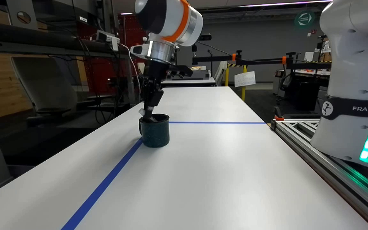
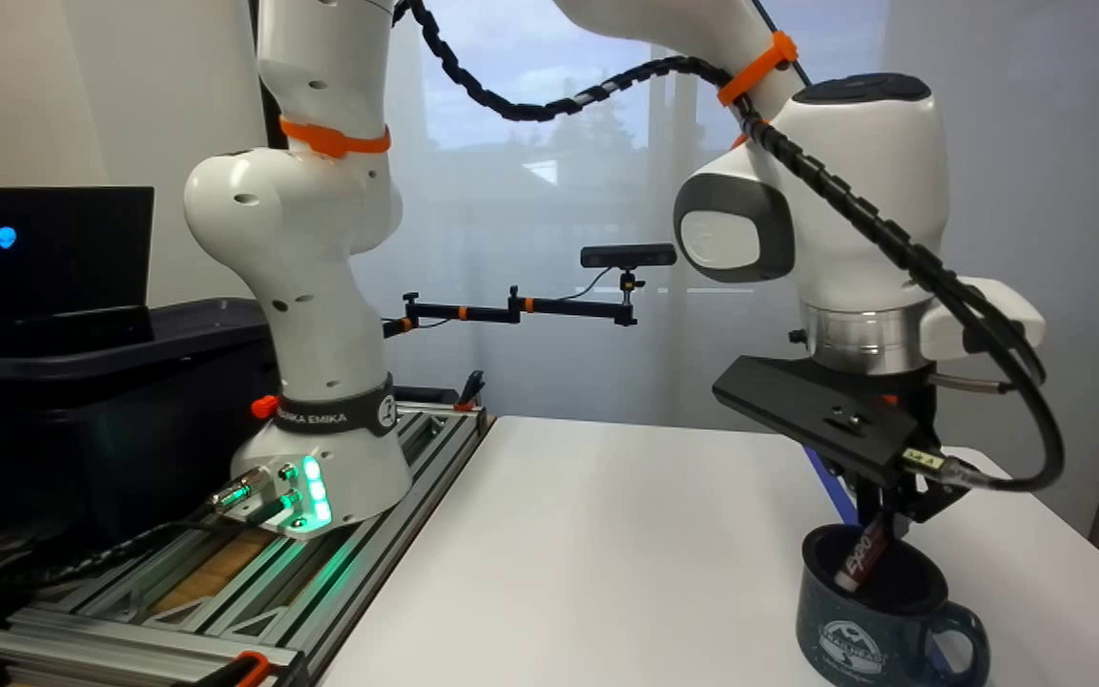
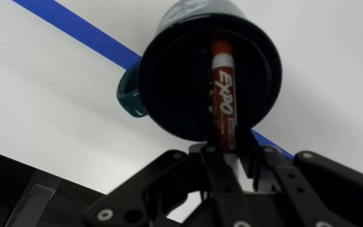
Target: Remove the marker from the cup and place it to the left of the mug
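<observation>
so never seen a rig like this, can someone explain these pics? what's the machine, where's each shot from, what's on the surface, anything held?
The machine is a white robot arm. The black two-fingered part at its end, the pincer, does the grasping.

Two pictures are taken from outside the robot, from different places. The third is taken from its wrist, so it looks past the pincer into the dark mug.

That mug stands upright on a white table, over a strip of blue tape.

The pincer is closed on a reddish Expo marker. The marker is tilted, its lower end inside the mug. Whether that end touches the bottom, I can't tell.
</observation>
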### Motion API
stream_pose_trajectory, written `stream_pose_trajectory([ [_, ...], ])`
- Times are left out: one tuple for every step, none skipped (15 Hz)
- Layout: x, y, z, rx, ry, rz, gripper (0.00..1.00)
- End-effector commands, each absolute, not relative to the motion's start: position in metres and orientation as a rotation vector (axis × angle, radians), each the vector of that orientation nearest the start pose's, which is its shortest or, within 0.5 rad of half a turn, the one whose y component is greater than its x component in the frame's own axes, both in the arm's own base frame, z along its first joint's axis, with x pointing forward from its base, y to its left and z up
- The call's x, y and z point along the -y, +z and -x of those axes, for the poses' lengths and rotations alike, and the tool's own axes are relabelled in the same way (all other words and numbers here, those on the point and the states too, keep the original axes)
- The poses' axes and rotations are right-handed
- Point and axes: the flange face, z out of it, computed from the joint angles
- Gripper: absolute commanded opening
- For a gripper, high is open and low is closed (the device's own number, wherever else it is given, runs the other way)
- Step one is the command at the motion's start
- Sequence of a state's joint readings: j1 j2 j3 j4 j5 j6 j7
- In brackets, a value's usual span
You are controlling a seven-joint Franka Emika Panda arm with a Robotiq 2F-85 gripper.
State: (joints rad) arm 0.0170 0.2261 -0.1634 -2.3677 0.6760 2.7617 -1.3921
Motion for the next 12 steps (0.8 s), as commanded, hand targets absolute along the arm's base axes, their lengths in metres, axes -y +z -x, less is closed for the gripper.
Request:
stream_pose_trajectory([
  [0.094, 0.272, -0.49, 1.03, -0.466, 2.872, 0.05],
  [0.093, 0.276, -0.488, 1.049, -0.463, 2.878, 0.05],
  [0.09, 0.281, -0.487, 1.077, -0.464, 2.879, 0.05],
  [0.087, 0.286, -0.485, 1.11, -0.465, 2.878, 0.05],
  [0.083, 0.291, -0.484, 1.143, -0.463, 2.876, 0.05],
  [0.079, 0.294, -0.483, 1.182, -0.456, 2.868, 0.05],
  [0.073, 0.296, -0.482, 1.223, -0.436, 2.856, 0.05],
  [0.067, 0.298, -0.481, 1.261, -0.416, 2.85, 0.05],
  [0.06, 0.298, -0.481, 1.303, -0.398, 2.842, 0.05],
  [0.053, 0.301, -0.48, 1.34, -0.376, 2.823, 0.05],
  [0.045, 0.301, -0.479, 1.374, -0.357, 2.813, 0.05],
  [0.037, 0.301, -0.479, 1.409, -0.333, 2.798, 0.05],
])
